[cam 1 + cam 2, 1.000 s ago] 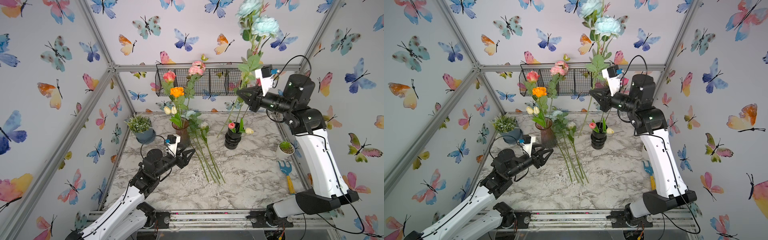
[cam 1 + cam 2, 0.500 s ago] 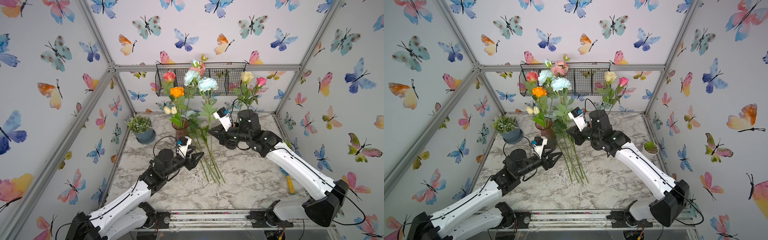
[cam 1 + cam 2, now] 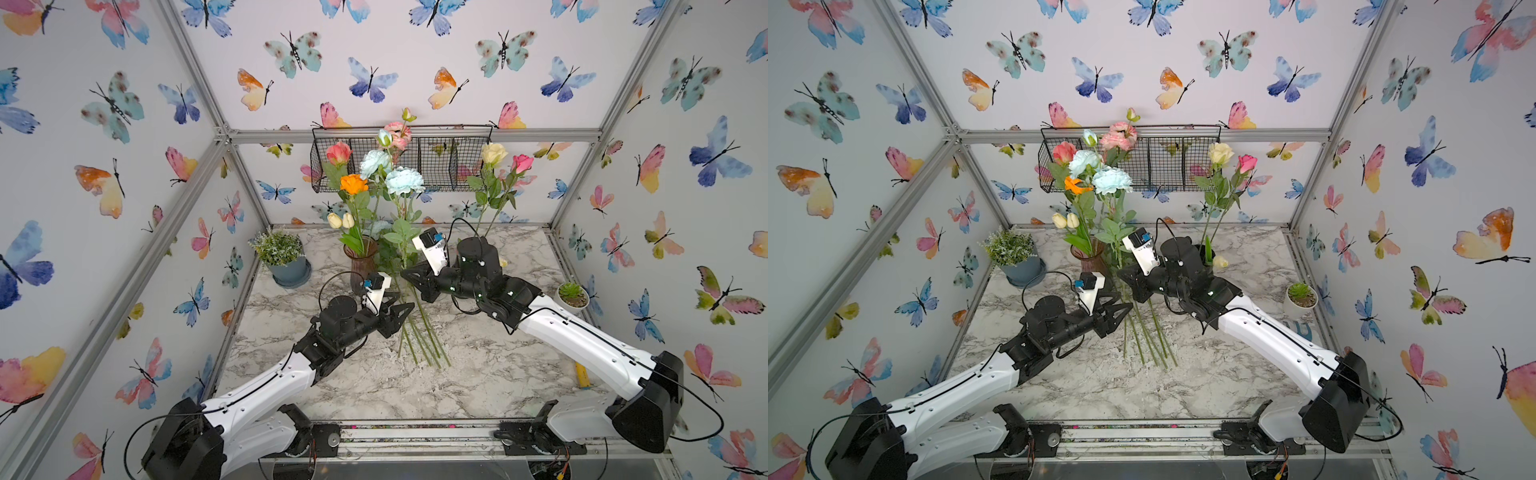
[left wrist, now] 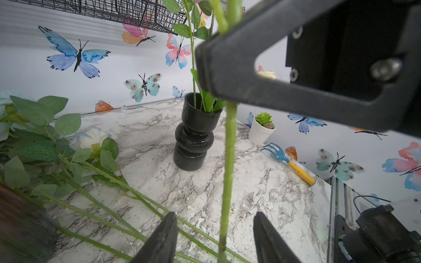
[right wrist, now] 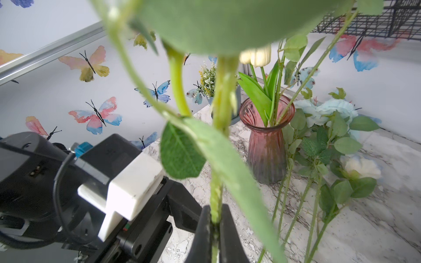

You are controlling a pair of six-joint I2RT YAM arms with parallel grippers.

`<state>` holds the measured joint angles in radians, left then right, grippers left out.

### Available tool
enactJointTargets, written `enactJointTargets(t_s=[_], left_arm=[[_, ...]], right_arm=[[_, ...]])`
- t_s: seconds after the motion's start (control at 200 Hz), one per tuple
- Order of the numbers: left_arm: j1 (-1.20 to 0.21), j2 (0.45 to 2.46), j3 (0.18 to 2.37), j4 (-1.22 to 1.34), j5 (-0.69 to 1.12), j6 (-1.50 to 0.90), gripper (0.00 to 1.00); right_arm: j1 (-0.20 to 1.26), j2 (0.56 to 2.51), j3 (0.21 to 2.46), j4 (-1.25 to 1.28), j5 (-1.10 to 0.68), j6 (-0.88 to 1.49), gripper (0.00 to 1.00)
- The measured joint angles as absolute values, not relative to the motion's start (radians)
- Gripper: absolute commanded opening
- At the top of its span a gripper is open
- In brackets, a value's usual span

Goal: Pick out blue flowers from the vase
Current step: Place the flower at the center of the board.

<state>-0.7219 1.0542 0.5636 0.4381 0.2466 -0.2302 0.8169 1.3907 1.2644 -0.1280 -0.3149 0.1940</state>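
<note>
Top views first. The right jaws are clamped on the stem of the held flower (image 3: 404,181), keeping it upright just on the 3 o'clock side of the vase (image 3: 360,259). That's around 12 o'clock from the middle of the worktop (image 3: 478,374). Both top views show its pale blue blooms (image 3: 1112,180) up in front of the wire basket (image 3: 436,162). The left jaws sit a bit lower on the same stem, with that arm coming in from 7 o'clock. The other blue flowers (image 3: 426,332) lie flat on the worktop, heads by the vase and stems fanning toward 6 o'clock.

Left wrist view: the left jaws are apart, and the held flower (image 4: 228,159) runs down through the gap with daylight on both sides. The right jaws pinch it higher up. The other blue flowers (image 4: 109,205) and a white rose (image 4: 90,137) lie on the marble near a black vase (image 4: 194,136).

Right wrist view: the right jaws are tight on the held flower (image 5: 222,102), with the left arm close beside. The vase (image 5: 266,141) stands behind, and the white rose (image 5: 360,166) is lying just next to it.
</note>
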Motion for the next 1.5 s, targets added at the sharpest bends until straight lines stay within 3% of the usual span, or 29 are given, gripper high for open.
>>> enactJointTargets(t_s=[0.415, 0.571, 0.681, 0.886, 0.951, 1.337, 1.502], left_arm=[[-0.722, 1.065, 0.563, 0.466, 0.250, -0.234, 0.15], [-0.722, 1.066, 0.562, 0.470, 0.257, -0.237, 0.00], [-0.722, 1.066, 0.562, 0.467, 0.258, -0.241, 0.00], [-0.722, 1.056, 0.553, 0.467, 0.259, -0.247, 0.00], [-0.722, 1.051, 0.549, 0.466, 0.258, -0.250, 0.00], [-0.717, 1.034, 0.546, 0.451, 0.215, -0.262, 0.00], [-0.713, 1.042, 0.572, 0.436, 0.206, -0.273, 0.00]], right_arm=[[0.833, 1.393, 1.243, -0.118, -0.294, 0.203, 0.02], [0.833, 1.393, 1.235, -0.116, -0.283, 0.203, 0.02], [0.833, 1.393, 1.232, -0.115, -0.278, 0.206, 0.07], [0.833, 1.389, 1.227, -0.107, -0.254, 0.212, 0.38], [0.833, 1.378, 1.214, -0.098, -0.239, 0.210, 0.43], [0.833, 1.162, 0.941, -0.036, -0.210, 0.218, 0.46], [0.854, 1.176, 0.848, -0.011, -0.236, 0.244, 0.45]])
